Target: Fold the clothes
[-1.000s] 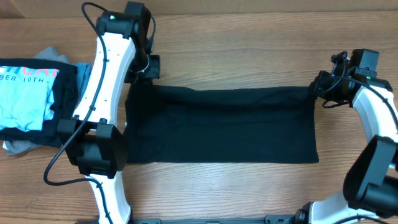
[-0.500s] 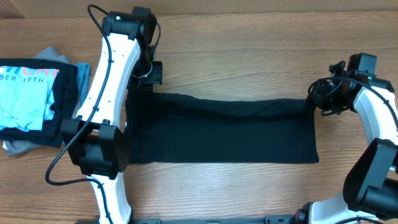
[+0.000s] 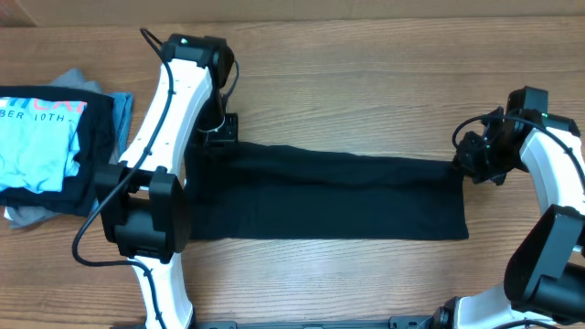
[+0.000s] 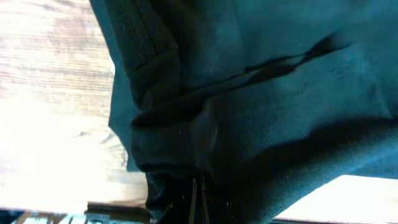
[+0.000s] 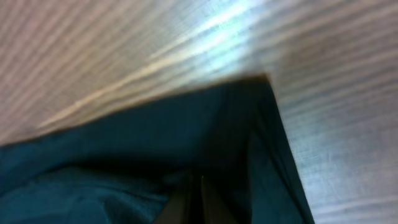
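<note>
Tabletop (image 3: 366,55) of pale wood spreads beneath both my pincers. Across it lies the black garment (image 3: 329,196), a long dark band reaching from my left pincer (image 3: 218,132) straight over to my right pincer (image 3: 473,164). Its far edge runs from one pincer to the other, and the rest lies flat on the wood on the side of the pincers that faces my bases.

Outward of my left pincer, past the left arm and close beside it, sits a pile with a light blue T-shirt (image 3: 37,146) with white lettering on top. Dark cloth (image 3: 91,155) shows under it, and a grey garment (image 3: 23,217) peeks out at the pile's edge.

My left pincer is clenched on the garment's far corner at that end. In the left wrist view the fabric bunches into thick folds right at the closed fingertips (image 4: 198,193), with a stitched hem just beyond them and bare wood off to one side.

My right pincer is clenched on the opposite far corner. The right wrist view shows the cloth's pointed corner just ahead of the closed tips (image 5: 199,193), with wood grain beyond it.
</note>
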You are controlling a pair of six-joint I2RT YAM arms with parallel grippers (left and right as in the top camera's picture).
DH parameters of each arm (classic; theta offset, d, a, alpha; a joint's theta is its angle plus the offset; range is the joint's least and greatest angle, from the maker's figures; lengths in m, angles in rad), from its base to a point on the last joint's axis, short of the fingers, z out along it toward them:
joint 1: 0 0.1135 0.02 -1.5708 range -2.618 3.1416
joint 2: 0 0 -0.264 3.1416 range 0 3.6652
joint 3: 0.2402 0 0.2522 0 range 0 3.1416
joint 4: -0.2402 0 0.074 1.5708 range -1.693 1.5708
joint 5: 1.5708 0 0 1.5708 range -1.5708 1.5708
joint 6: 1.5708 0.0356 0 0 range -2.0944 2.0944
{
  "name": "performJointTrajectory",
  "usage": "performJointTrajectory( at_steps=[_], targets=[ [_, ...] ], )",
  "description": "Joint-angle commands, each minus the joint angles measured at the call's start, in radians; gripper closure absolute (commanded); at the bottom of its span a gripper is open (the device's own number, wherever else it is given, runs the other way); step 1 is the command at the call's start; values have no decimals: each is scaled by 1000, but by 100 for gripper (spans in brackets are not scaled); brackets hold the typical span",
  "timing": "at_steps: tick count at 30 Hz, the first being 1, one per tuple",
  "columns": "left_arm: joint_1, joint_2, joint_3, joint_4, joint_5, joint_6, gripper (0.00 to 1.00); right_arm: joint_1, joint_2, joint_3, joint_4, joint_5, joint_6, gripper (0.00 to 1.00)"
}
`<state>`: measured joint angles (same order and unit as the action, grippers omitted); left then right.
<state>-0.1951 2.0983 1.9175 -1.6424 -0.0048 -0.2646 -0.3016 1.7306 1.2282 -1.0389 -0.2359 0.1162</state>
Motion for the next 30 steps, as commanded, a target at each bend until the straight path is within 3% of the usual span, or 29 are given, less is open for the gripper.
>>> performJointTrajectory(
  at_steps=[1,30],
  targets=[
    [-4,-10,-16,-20,-14,-36,96,-8,-40,15,-31,26,16,96],
    [-30,-10,-245,5,-42,-35,96,-8,-55,10,-254,124,74,96]
  ],
)
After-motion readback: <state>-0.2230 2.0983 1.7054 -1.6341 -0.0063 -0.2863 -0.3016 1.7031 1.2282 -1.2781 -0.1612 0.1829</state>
